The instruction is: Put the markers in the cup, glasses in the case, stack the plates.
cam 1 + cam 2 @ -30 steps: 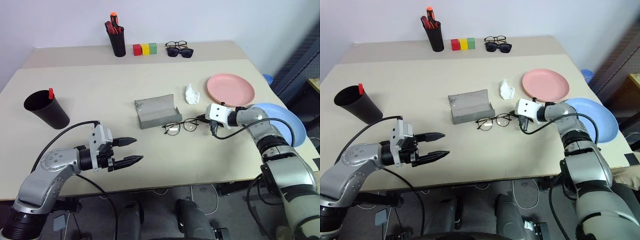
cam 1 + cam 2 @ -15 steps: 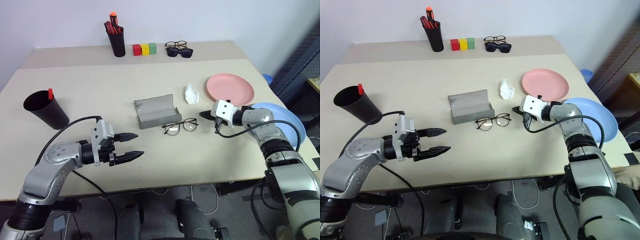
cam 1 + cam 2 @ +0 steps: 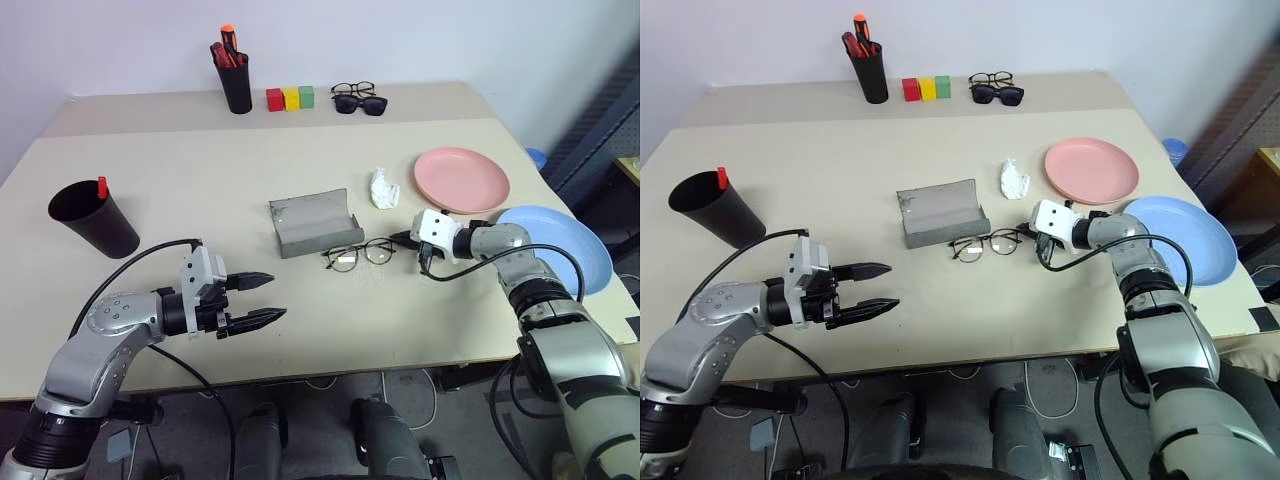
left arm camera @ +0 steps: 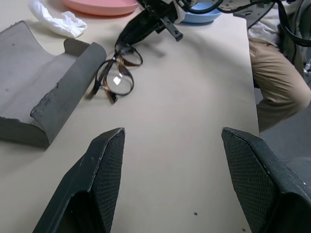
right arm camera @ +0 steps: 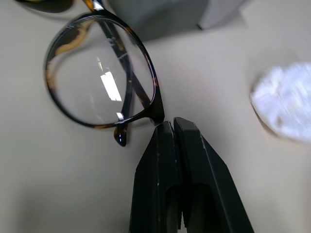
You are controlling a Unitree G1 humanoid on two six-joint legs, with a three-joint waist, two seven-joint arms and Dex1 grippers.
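The wire-framed glasses (image 3: 360,255) lie on the table just in front of the open grey case (image 3: 315,222). My right gripper (image 3: 398,240) is shut, and its tips (image 5: 167,127) touch the frame's outer corner beside one lens (image 5: 99,85). My left gripper (image 3: 270,297) hovers open and empty near the front left; its wrist view looks past its fingers (image 4: 104,170) toward the glasses (image 4: 116,73). A red-capped marker (image 3: 101,186) stands in the black cup (image 3: 92,217) at far left. The pink plate (image 3: 462,178) and the blue plate (image 3: 560,245) lie apart on the right.
A crumpled white tissue (image 3: 383,188) lies between the case and the pink plate. At the back stand a pen-holder with red pens (image 3: 235,75), three coloured blocks (image 3: 290,98) and two other pairs of glasses (image 3: 358,98). A person's trouser leg (image 4: 272,63) shows beyond the table edge.
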